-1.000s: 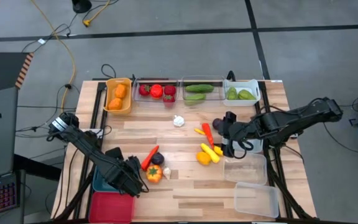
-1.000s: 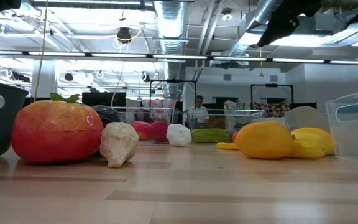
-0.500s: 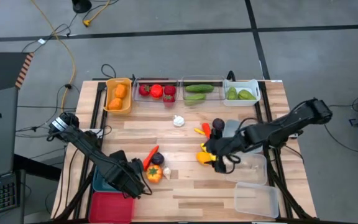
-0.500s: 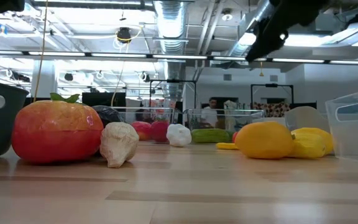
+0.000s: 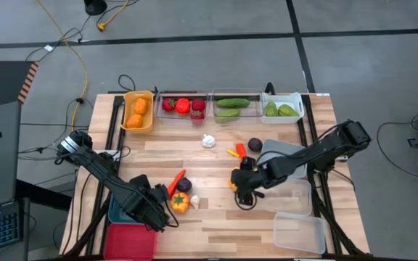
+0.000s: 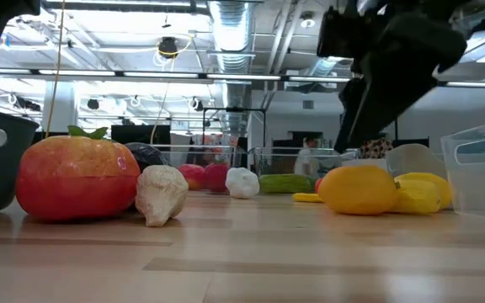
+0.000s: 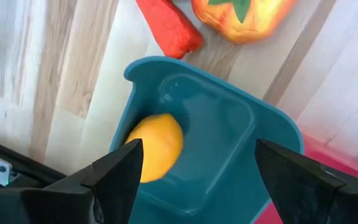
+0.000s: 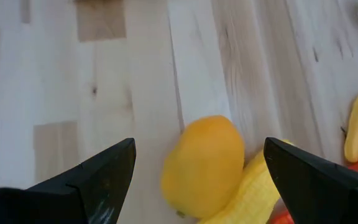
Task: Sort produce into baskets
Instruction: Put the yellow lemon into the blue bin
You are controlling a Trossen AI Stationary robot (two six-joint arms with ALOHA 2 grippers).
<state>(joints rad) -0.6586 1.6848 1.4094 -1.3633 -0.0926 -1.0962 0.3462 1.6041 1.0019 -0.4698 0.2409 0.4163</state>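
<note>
- Reaching farther across the table [image 5: 216, 228] than a second ago, the right arm has swung from near the clear bins toward the middle, and the right gripper [image 5: 242, 190] now hangs over the yellow mango [image 8: 204, 165] with fingers spread wide and nothing between them.
- Uncovered by that move, a dark purple fruit [image 5: 255, 145] now shows beside the small orange and red pieces [image 5: 236, 151] near mid-table.
- Yellow corn [image 8: 244, 190] touches the mango; seen from table height the two sit side by side [image 6: 358, 188], with the right arm looming dark above them.
- At the near left, the left gripper [image 7: 194, 171] hovers over the teal bin [image 7: 272, 140], released and empty; an orange-yellow fruit [image 7: 156, 146] lies inside that bin.
- Just outside the teal bin lie a red carrot-like piece [image 5: 174, 183] and an orange-red tomato [image 5: 180, 202], with a small white garlic [image 6: 162, 194] against it.
- Along the far edge, the orange-yellow bin [image 5: 127, 109] holds orange fruit, a clear bin [image 5: 158, 98] holds red pieces, the next clear bin [image 5: 232, 96] cucumbers, and the white bin [image 5: 297, 101] green produce.
- A white garlic bulb [image 5: 208, 141] sits alone just in front of that row.
- The red bin [image 5: 129, 241] sits at the near-left corner; two clear bins [image 5: 298, 232] sit at the near right.
</note>
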